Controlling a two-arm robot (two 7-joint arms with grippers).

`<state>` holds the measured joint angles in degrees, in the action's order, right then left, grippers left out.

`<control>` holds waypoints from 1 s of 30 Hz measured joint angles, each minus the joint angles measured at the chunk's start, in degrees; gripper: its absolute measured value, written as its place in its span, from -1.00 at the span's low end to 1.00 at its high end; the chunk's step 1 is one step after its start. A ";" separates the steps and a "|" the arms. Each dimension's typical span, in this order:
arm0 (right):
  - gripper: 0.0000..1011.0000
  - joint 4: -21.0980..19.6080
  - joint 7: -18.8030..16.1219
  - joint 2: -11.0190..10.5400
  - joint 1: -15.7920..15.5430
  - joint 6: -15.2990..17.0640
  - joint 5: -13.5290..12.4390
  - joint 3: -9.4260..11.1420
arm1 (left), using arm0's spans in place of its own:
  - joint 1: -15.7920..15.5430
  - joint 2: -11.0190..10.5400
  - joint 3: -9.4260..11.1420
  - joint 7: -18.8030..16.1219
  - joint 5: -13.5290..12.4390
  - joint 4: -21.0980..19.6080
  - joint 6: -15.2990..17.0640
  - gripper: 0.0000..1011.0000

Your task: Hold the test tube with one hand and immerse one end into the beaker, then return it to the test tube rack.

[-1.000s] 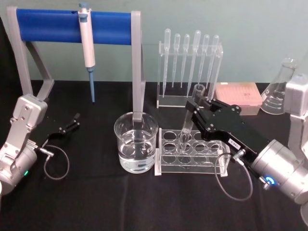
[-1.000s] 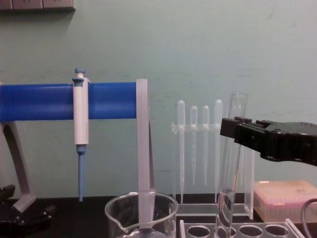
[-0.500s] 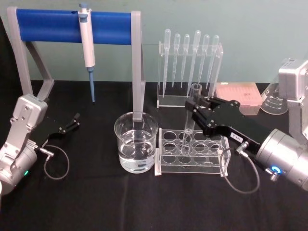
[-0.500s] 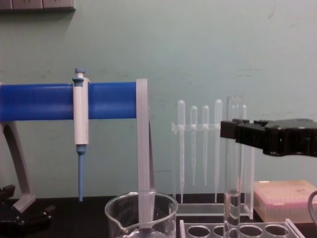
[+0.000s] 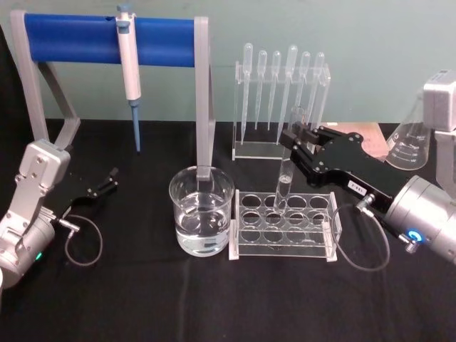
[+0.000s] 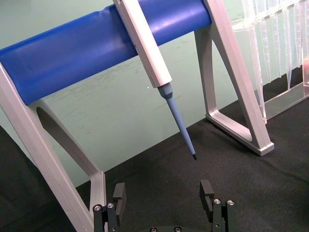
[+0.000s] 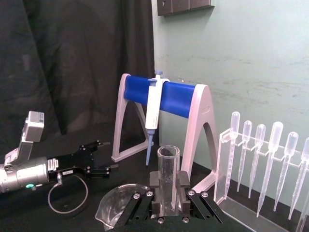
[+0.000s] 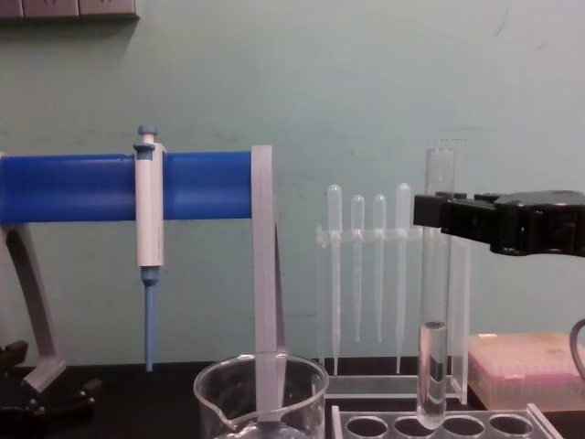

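Note:
My right gripper point(image 5: 295, 140) is shut on the test tube point(image 5: 287, 174), a clear glass tube held upright by its upper part. The tube point(image 8: 435, 302) hangs with its round bottom just above a hole in the clear rack point(image 5: 282, 226). In the right wrist view the tube point(image 7: 168, 170) stands clamped between the black fingers point(image 7: 140, 202). The beaker point(image 5: 201, 211), wide and holding clear water, stands left of the rack, apart from the tube. My left gripper point(image 5: 107, 182) rests open on the black table at the far left, its fingers point(image 6: 118, 197) wide apart.
A blue-barred stand point(image 5: 107, 39) with a white-and-blue pipette point(image 5: 130, 71) rises behind the beaker. A clear holder of plastic pipettes point(image 5: 281, 100) stands behind the rack. A pink box point(image 8: 526, 366) and a conical flask point(image 5: 410, 146) sit at the right.
The right gripper has lifted the test tube up out of the rack and straightened it from tilted to upright. The left arm has not moved.

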<state>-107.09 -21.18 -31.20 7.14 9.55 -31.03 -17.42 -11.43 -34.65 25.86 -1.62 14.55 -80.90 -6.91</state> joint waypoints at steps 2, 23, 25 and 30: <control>-0.56 0.04 0.00 0.00 0.03 0.01 -0.02 -0.03 | 0.00 0.00 0.00 0.00 0.00 0.00 0.00 0.98; -0.56 -0.07 0.14 0.05 -0.12 -0.05 0.09 0.12 | 0.00 0.00 0.00 0.00 0.00 0.00 0.00 0.98; -0.56 -0.08 0.15 0.05 -0.13 -0.06 0.10 0.13 | 0.00 0.00 0.00 0.00 0.00 0.00 0.00 0.98; -0.56 -0.09 0.15 0.05 -0.15 -0.08 0.13 0.14 | 0.00 0.00 0.00 0.00 0.00 0.00 0.00 0.98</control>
<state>-107.18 -21.03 -31.15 6.99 9.47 -30.89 -17.28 -11.43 -34.65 25.86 -1.62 14.55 -80.90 -6.91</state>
